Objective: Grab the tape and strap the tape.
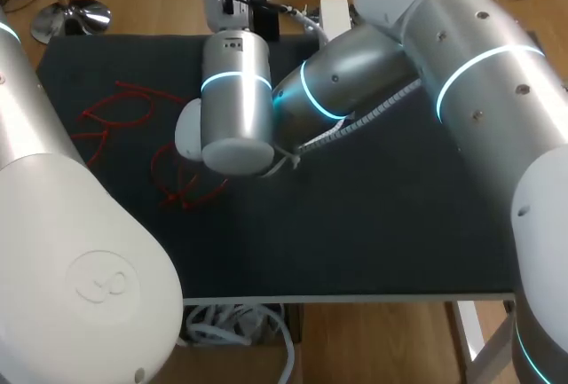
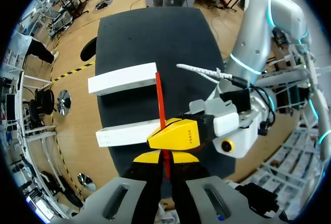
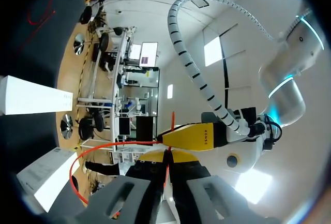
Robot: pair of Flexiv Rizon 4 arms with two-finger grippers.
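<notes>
1. A dark table [image 1: 373, 224] fills the scene, and my left arm [image 1: 80, 269] bulks over its near left corner.
2. Loose loops of red tape [image 2: 160, 97] lie on the left part of the table. One strand runs straight out from the left gripper [image 2: 165, 158], whose jaws are narrow and pinch the tape.
3. The right gripper [image 3: 165, 155] sits just beside the left one, its jaws also closed on the tape.
4. A white box [image 2: 124, 78] and a second white box [image 2: 126, 133] lie side by side on the table beneath the strand.
5. My right arm [image 1: 328, 82] comes in from the right past the middle and the fingers of both grippers are beyond the top edge of the head view.
</notes>
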